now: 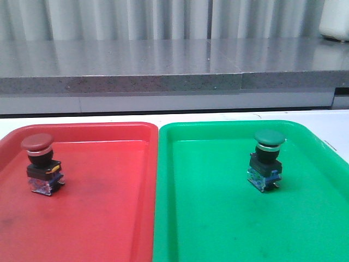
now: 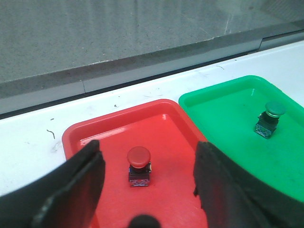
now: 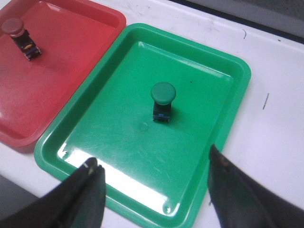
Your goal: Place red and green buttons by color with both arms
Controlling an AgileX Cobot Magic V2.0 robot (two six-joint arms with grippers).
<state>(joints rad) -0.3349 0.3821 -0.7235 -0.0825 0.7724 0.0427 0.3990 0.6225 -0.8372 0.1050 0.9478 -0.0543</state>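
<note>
Table: white surface [image 1: 109, 117] carrying two plastic trays set side by side, their long edges touching or nearly so; faint dark scuff marks show on the white top in both wrist views.
Room: a grey speckled ledge [image 1: 163, 82] runs behind the table, with pale vertical folds like a curtain [image 1: 163, 19] above it.
Red tray: red tray [image 1: 109, 218] lies on the robot's left of the green tray [image 1: 218, 229]; its floor looks lightly smudged.
Red button: red button [image 1: 42, 164] stands upright in the red tray, toward that tray's outer side, far from the green tray; dull red cap on top, black collar and bluish clear base below.
Green button: green button [image 1: 266, 159] stands upright in the green tray, on its far half and away from the red tray; dark green cap, silver ring, black collar.
Left hand: left hand [image 2: 147, 190] hovers above the red tray's near part, fingers [image 2: 76, 190] spread wide, holding nothing; the red button sits in the gap beyond them, untouched.
Right hand: right hand [image 3: 156, 194] hangs over the green tray's near rim, fingers [image 3: 237, 194] spread wide, empty; the green button stands clear of them.
</note>
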